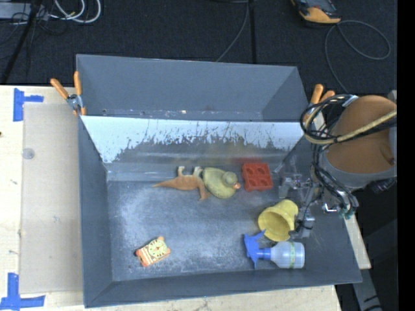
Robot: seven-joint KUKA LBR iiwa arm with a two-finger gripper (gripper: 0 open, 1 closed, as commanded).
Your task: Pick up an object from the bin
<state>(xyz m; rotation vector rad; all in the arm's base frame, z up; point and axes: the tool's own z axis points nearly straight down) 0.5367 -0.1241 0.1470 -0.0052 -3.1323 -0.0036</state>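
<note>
The yellow cup (pixel 277 220), on its side at 4 o'clock in the bin (pixel 194 99) with the gripper (pixel 302 207) just beside it at 3 o'clock, looks light, stiff and slick, best pinched across its rim; I cannot tell how wide the gripper stands

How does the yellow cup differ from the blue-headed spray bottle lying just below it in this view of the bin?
Colour: the yellow cup is all yellow; the spray bottle is pale with a blue head. Shape: the cup is short and flared, the bottle longer and slimmer. Both lie on their sides near the right wall of the bin.
</note>
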